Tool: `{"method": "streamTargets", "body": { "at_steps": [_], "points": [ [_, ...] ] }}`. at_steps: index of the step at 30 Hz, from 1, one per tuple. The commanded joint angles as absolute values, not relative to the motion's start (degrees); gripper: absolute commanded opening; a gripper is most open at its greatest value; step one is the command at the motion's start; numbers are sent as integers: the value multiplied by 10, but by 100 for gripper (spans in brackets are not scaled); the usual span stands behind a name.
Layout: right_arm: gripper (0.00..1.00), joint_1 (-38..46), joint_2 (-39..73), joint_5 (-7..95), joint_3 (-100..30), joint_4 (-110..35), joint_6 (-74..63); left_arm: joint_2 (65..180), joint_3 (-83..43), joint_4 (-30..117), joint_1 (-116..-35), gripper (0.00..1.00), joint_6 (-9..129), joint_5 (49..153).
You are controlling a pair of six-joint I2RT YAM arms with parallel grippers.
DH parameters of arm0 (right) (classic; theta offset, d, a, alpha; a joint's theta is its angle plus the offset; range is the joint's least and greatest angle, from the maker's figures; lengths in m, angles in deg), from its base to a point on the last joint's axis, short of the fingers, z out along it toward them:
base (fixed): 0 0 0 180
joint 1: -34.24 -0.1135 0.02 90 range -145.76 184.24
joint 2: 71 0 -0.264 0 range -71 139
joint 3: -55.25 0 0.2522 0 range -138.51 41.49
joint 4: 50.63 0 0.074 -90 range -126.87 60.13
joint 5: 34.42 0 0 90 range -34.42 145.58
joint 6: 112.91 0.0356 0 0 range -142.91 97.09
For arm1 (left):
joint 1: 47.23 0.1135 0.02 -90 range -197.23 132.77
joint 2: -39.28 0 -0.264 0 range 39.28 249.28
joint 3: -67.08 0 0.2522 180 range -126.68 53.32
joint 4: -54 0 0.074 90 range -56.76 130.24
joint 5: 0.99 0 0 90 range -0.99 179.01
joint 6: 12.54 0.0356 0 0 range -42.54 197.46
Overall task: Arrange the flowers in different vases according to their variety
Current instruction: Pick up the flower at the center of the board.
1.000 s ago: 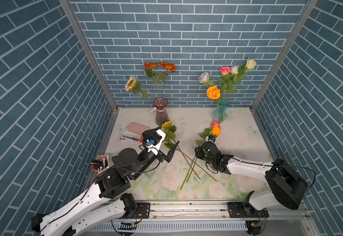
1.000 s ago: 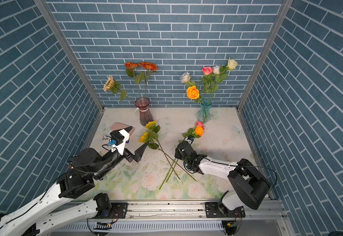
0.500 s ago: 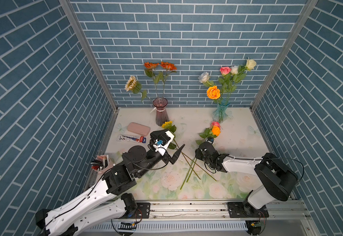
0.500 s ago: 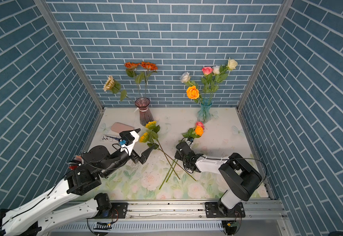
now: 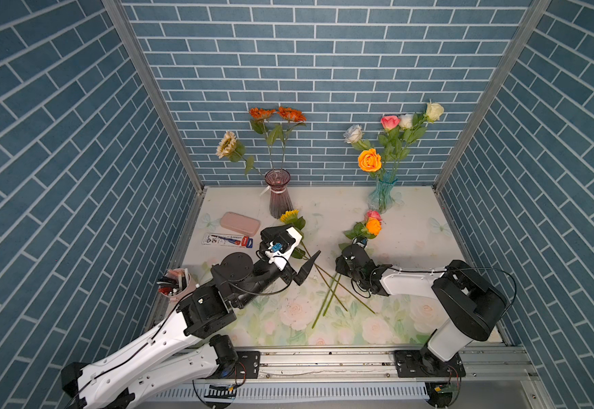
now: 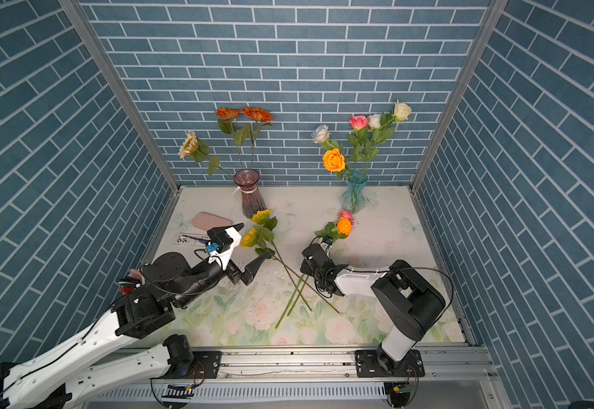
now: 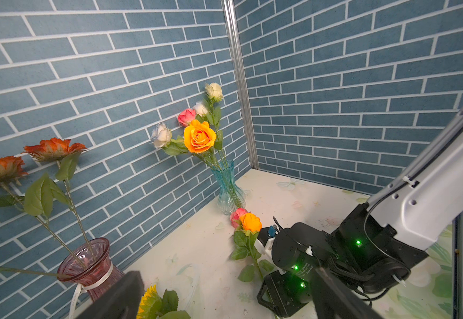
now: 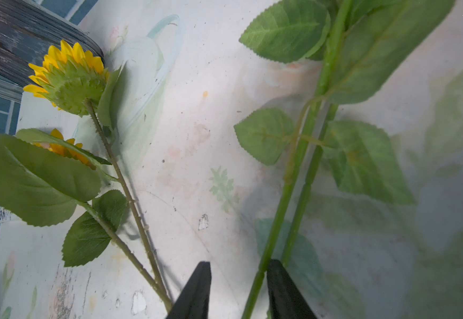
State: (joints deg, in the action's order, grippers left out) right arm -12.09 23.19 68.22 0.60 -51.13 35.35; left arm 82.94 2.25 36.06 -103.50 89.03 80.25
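Because the right arm's black wrist housing covers the jaws in both top views, you can judge the right gripper only from its wrist camera. Its two dark fingers stand partly apart astride a green rose stem, which sits close against one finger with a clear gap at the other, so nothing is pinched. A second rose stem runs just beside it and passes behind that finger. The fingers are cut off by the frame edge, and the leaves farther out are blurred. Those stems lead to the orange rose and pink rose lying on the tablecloth right of centre, just below the aqua vase with its five roses. Your left gripper is spread wide and empty, left of centre. In a top view you see two flowers lying by it, the upper yellow sunflower and lower yellow sunflower; in a top view the white camera mount hides the lower one. The plum vase, upper centre, holds two orange sunflower heads and a cream one.
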Motion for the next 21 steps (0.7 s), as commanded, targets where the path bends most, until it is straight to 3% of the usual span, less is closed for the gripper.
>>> {"method": "streamTargets", "body": {
  "at_steps": [1, 21],
  "points": [
    [37, -120, 212, 693, 4, -503, 360, 820, 26, 354, -1032, 100, 891, 810],
    [37, -120, 243, 698, -13, -503, 351, 811, 16, 308, -1031, 100, 898, 817]
  ]
}}
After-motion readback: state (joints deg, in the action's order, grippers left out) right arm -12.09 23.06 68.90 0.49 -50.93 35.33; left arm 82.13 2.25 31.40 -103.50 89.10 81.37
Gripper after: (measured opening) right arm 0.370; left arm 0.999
